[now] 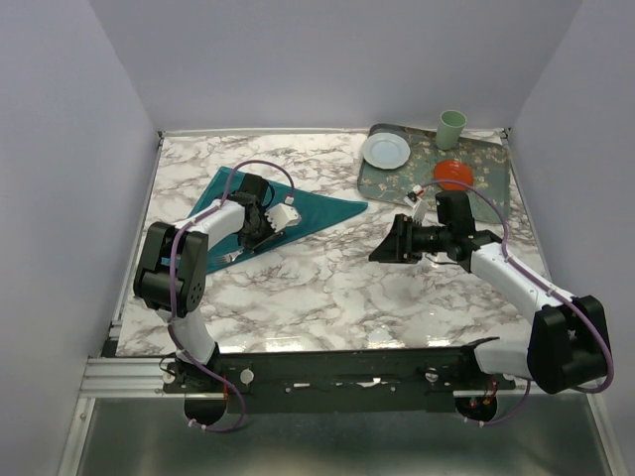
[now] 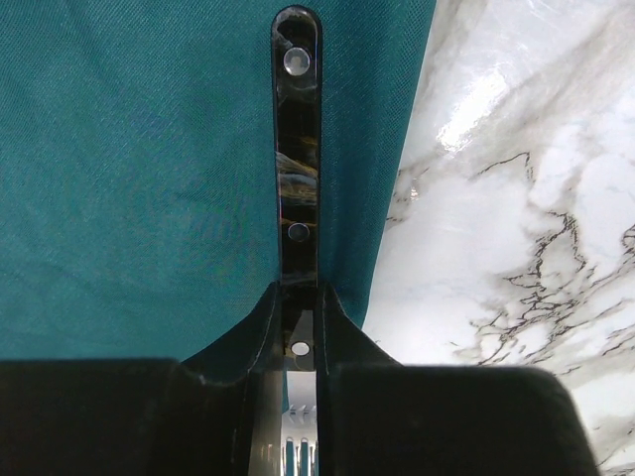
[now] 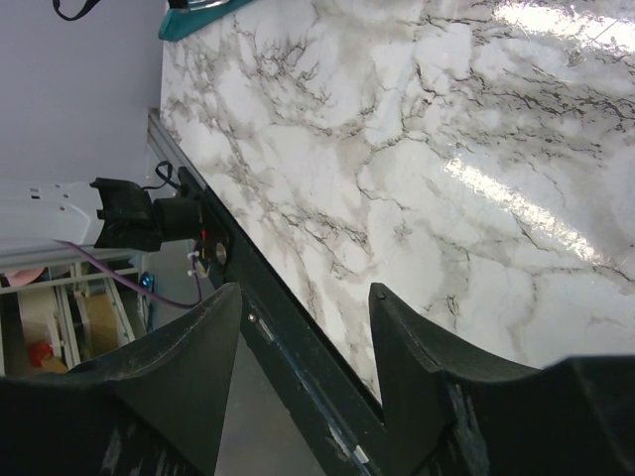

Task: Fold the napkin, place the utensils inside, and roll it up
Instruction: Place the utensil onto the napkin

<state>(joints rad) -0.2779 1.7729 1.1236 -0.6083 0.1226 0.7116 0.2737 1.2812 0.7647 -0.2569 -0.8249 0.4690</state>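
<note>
1. Honestly, the teal blue-green cloth napkin (image 1: 322, 210) already lies flat as a long triangle on the white-and-grey marble table (image 1: 327, 297), so the fold looks done.
2. The left gripper (image 2: 298, 322) is down on the napkin, its jaws snug on either side of a slim utensil with a glossy dark riveted handle (image 2: 298, 149). The wrist view doesn't show whether it's pinching that handle or just sitting loose around it.
3. That handle lies on the napkin, just inside one edge and running along it. A silvery fork (image 1: 231, 257) sits at the napkin's near edge beside the same gripper, with its tines showing right under the fingers.
4. The right gripper (image 3: 306, 297) hangs well off to the right of the napkin above bare marble, jaws apart, nothing in them.
5. Handling guess: the cutlery is stiff, thin and slick, so it'll want to skate or swivel. Mid-handle, across the narrow sides, seems the safest hold.
6. The napkin is soft and floppy. For the roll, the best pinch is probably a corner or the edge nearest the utensils, kept low, or it'll bunch up and drag the cutlery along.
7. Past the napkin's right tip sits a patterned grey-green tray (image 1: 488, 159) with a white plate (image 1: 385, 151), a pale green cup (image 1: 451, 127) and an orange-red bowl (image 1: 453, 175). None of it looks in play.
</note>
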